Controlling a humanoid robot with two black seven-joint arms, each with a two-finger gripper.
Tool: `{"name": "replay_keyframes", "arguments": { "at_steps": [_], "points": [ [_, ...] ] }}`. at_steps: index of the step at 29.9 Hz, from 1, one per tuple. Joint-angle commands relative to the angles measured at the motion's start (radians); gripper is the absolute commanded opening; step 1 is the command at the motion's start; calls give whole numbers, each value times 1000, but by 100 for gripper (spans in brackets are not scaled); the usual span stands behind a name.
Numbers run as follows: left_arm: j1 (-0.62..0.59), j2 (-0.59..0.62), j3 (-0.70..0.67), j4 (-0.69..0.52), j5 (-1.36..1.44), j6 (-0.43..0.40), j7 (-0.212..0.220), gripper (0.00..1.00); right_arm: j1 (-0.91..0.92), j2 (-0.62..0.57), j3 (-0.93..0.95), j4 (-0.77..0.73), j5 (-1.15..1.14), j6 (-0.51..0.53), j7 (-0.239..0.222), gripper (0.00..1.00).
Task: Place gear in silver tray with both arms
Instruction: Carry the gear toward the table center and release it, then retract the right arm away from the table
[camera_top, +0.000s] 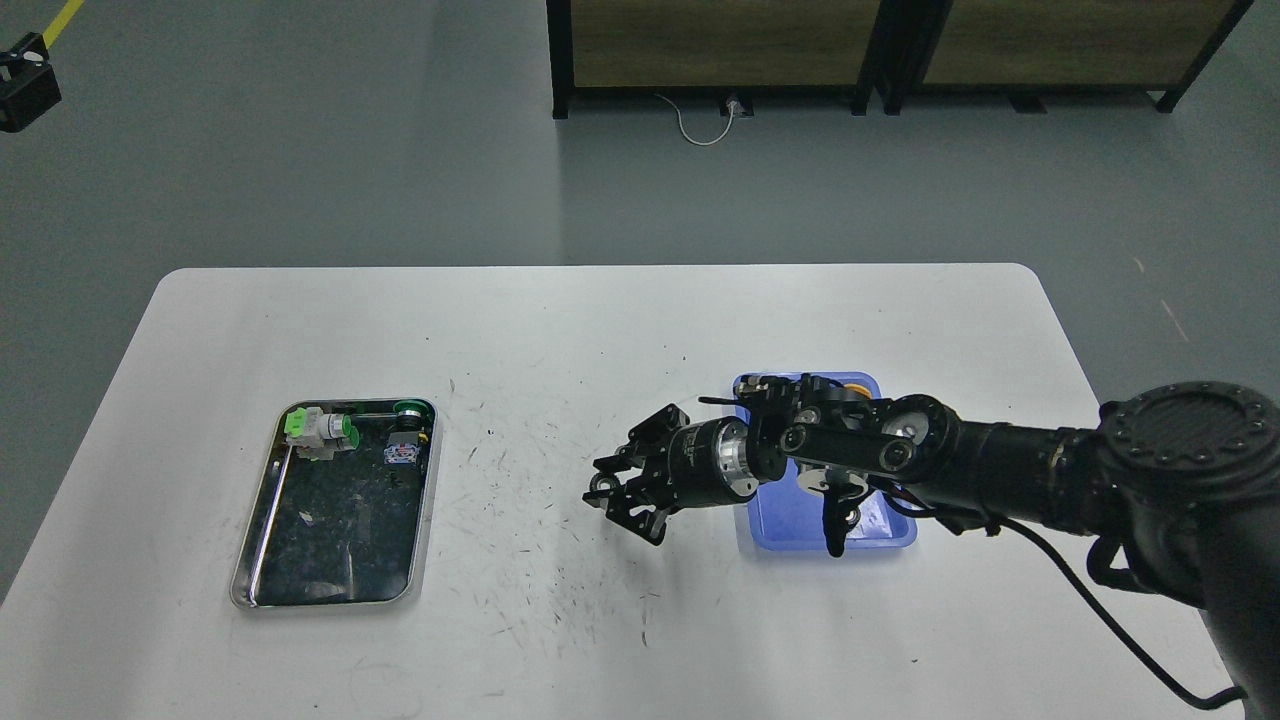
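The silver tray (262, 560) lies at the left of the white table (600, 320). It holds a green-and-white part (318, 430), a dark part with a green cap (410, 412) and a small blue-and-white part (400, 452). My right arm comes in from the right over the blue plastic tray (790, 515). Its gripper (600, 487) points left above the bare table, between the two trays. The fingertips converge on a small dark round piece, seemingly the gear (597, 488). A bit of my left gripper shows at the top left edge.
The blue tray holds a yellow part (857, 381) and pale pieces, mostly hidden by my arm. A black cable (1130, 650) trails from the right arm. Wooden cabinets (720, 45) stand on the floor beyond the table. Bare table lies between gripper and silver tray.
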Motion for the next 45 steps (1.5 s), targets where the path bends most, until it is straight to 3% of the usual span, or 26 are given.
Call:
{"name": "replay_keyframes", "arguments": {
  "at_steps": [1,5,11,13,22,30,35,38,45],
  "points": [
    [0,3,0,-2,0,2,1,98,1,46,-17,-36,1,0,0,24],
    [0,10,0,-5,0,2,1,98,1,46,-28,-63,-8,0,4,30],
    [0,23,0,-5,0,-3,1,98,1,46,-28,-123,-14,-2,49,61],
    [-2,33,0,-6,0,-7,2,98,1,46,-28,-137,-14,-2,62,67],
    [0,44,0,-9,-2,-17,-1,98,18,46,-7,-168,-2,-11,72,77],
    [5,40,0,-55,-2,-86,-16,98,86,46,93,-178,14,-37,61,84],
    [9,17,12,-86,13,-92,-19,98,113,-120,147,-168,72,-34,58,86],
    [15,-12,31,-107,58,-92,-42,98,119,-249,185,-154,83,-32,59,86],
    [64,-97,37,-205,145,-76,-56,98,107,-514,401,-142,104,-35,59,87]
  ]
}}
